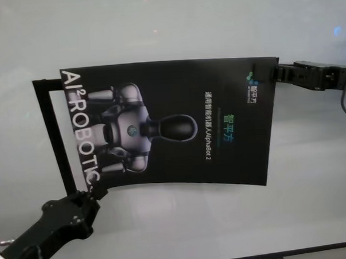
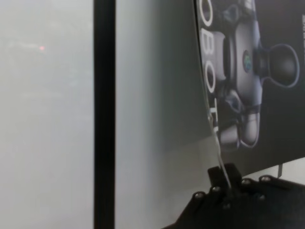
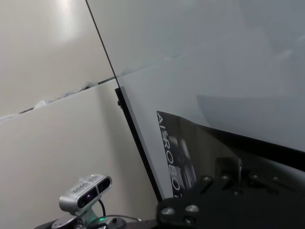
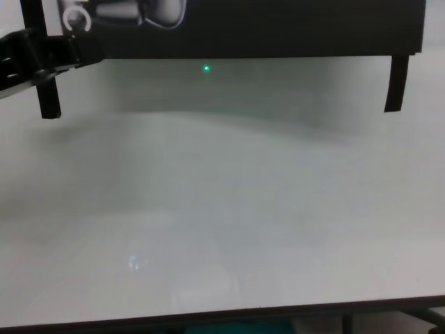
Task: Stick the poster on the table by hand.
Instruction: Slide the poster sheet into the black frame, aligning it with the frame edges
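Left gripper [image 1: 95, 193] is pinching the poster [image 1: 173, 126] at its 7 o'clock corner while right gripper [image 1: 277, 73] is clamping the 2 o'clock corner, holding it raised over the table [image 1: 168, 26], so sticking down is not yet done.
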